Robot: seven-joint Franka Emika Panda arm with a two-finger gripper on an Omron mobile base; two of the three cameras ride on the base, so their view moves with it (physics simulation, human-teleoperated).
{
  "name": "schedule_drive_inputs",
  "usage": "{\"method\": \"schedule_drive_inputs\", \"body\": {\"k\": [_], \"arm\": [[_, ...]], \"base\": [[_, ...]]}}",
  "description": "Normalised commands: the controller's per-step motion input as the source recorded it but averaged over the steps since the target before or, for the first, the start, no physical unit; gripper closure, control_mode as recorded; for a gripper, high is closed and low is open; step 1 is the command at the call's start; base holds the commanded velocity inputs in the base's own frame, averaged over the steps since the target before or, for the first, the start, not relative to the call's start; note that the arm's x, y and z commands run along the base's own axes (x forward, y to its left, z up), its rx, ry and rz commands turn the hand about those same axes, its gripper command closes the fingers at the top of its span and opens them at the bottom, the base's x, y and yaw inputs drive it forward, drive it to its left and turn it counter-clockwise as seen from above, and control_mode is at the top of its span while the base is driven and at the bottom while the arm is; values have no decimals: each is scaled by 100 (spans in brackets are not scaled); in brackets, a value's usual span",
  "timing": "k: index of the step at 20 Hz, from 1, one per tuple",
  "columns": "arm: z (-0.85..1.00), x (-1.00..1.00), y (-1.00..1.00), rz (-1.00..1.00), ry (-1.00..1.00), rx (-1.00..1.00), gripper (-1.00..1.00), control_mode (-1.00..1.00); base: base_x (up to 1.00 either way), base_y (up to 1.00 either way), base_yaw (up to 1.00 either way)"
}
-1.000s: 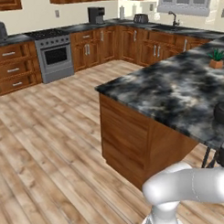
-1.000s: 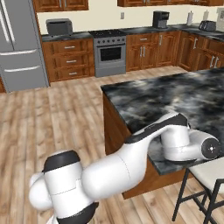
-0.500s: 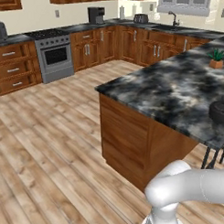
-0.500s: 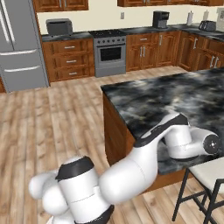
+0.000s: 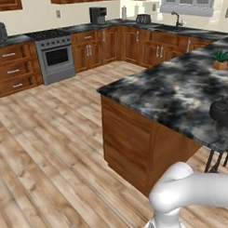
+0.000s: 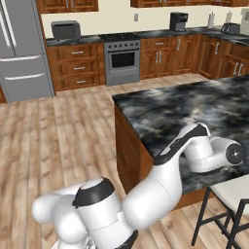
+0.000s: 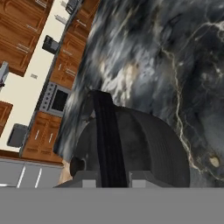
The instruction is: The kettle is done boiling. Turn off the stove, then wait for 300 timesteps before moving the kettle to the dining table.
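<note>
Over the dark marbled dining table (image 5: 180, 92), the robot's gripper (image 7: 113, 181) is clamped on the flat black handle (image 7: 106, 135) of the kettle (image 5: 222, 109), which sits at or just above the stone near the table's right-hand end; whether it rests on the surface cannot be told. The stove (image 6: 121, 56) stands far off against the back wall, so the job appears to be in its last step, the delivery. The next move likely calls for settling the kettle squarely on the stone, well in from the edge, before the fingers part. The hand view gives the grip and the handle close up; the left base view places the kettle well in front of a small potted plant (image 5: 220, 60), while the right base view has the arm (image 6: 194, 151) reaching across the table.
</note>
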Motion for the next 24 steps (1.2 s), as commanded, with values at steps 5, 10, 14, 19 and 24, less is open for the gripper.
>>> {"method": "schedule_drive_inputs", "body": {"k": [5, 10, 14, 19, 24], "arm": [[-6, 5, -7, 0, 0, 0, 100, -100], [-9, 5, -8, 0, 0, 0, 100, -100], [-12, 1, -12, 0, 0, 0, 100, -100], [-11, 6, -9, 0, 0, 0, 100, -100], [-12, 11, -8, 0, 0, 0, 100, -100]], "base": [[0, 0, 0], [0, 0, 0], [0, 0, 0], [0, 0, 0], [0, 0, 0]]}}
